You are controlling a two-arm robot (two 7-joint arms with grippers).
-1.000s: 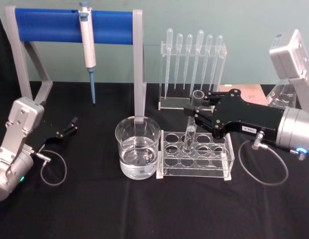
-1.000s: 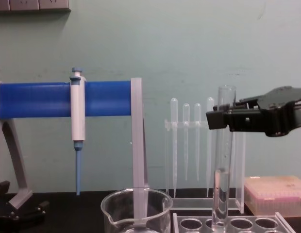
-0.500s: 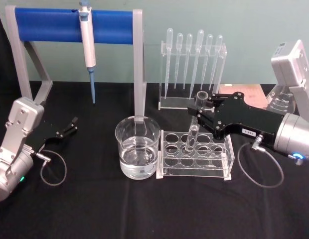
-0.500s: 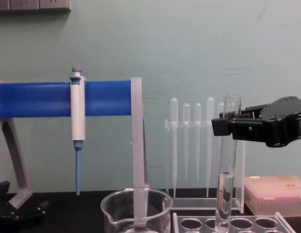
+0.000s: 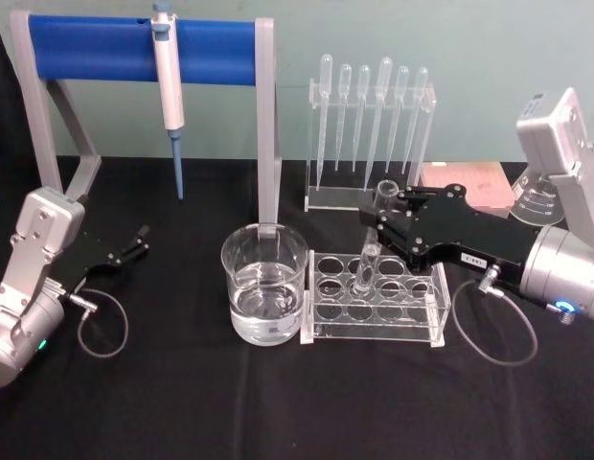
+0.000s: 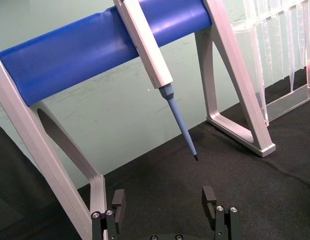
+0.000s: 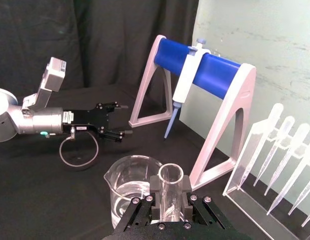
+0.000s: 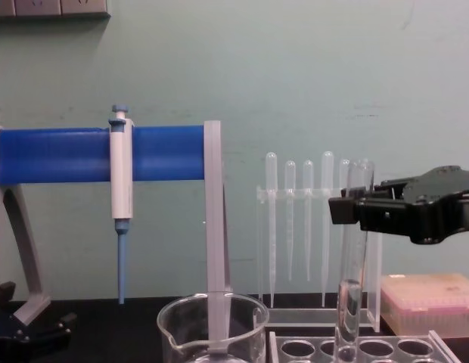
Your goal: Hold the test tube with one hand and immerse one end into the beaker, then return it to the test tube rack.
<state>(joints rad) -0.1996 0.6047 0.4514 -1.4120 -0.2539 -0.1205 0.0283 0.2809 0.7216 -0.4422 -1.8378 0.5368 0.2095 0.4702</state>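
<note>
The right gripper [image 5: 385, 216] pinches the test tube [image 5: 370, 251] just below its rim. The tube stands almost upright, with its round end down in a hole of the clear rack [image 5: 377, 299] near the middle of the bench. The beaker [image 5: 264, 296], with some water in it, stands just beside the rack on its left. The left gripper [image 5: 136, 241] rests near the left edge of the bench with its fingers [image 6: 209, 197] spread apart.
</note>
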